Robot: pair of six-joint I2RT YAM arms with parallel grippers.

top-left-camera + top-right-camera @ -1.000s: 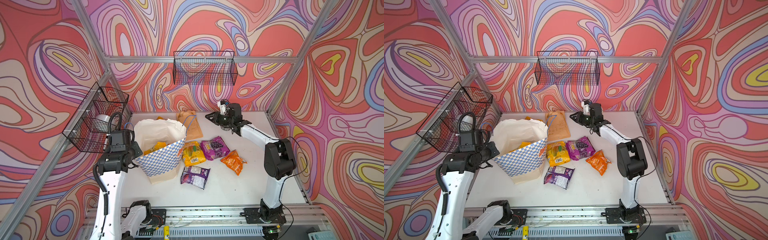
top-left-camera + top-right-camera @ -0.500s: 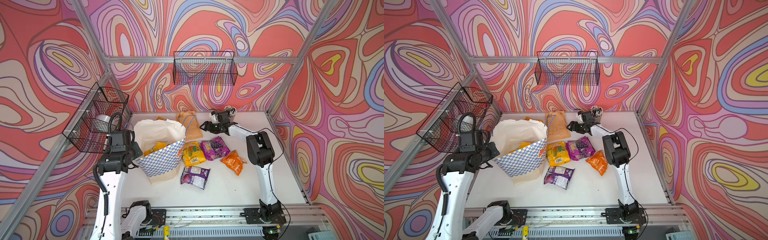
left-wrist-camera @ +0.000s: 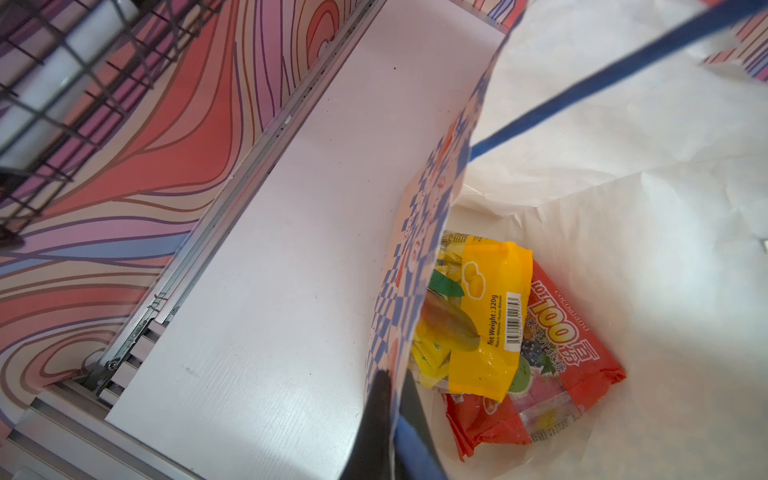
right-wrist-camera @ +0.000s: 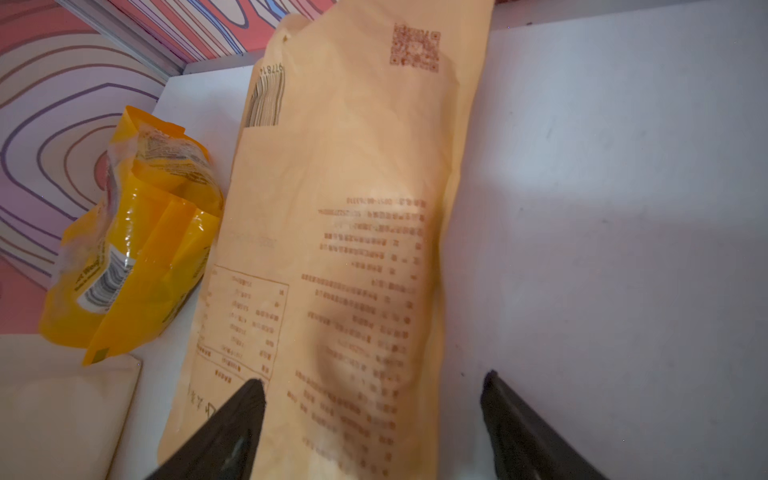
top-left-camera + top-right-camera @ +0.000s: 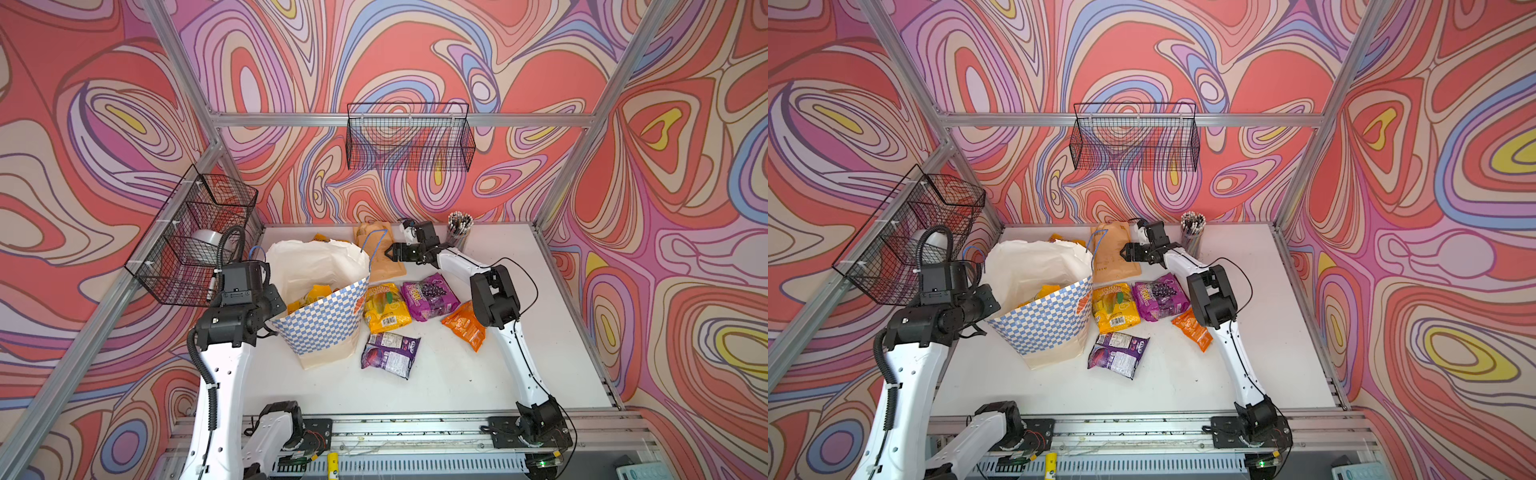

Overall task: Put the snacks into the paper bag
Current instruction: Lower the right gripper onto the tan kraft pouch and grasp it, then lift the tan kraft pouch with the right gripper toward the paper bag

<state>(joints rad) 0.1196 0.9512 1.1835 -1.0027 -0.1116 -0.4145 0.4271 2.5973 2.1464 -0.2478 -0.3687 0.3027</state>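
Note:
The checkered paper bag point(image 5: 328, 316) stands open left of centre. My left gripper point(image 3: 395, 374) is shut on its near rim, pinching the bag wall point(image 3: 419, 249). Inside lie a yellow snack point(image 3: 486, 316) and a red snack point(image 3: 577, 357). On the table right of the bag lie a yellow packet point(image 5: 386, 307), a purple grape packet point(image 5: 428, 295), an orange packet point(image 5: 465, 324) and another purple packet point(image 5: 390, 353). A long tan packet point(image 4: 349, 208) lies at the back, a yellow packet point(image 4: 133, 249) beside it. My right gripper point(image 4: 374, 382) hangs open just over the tan packet's right edge, its jaws straddling that edge.
A cup of pens point(image 5: 459, 226) stands at the back, close behind the right wrist. Black wire baskets hang on the back wall point(image 5: 409, 139) and the left wall point(image 5: 195, 241). The right forearm point(image 5: 494, 295) passes over the orange packet's edge.
My right gripper has swung left from beside the pen cup to the tan packet, and its jaws have opened wider. The left gripper and the bag have stayed put.

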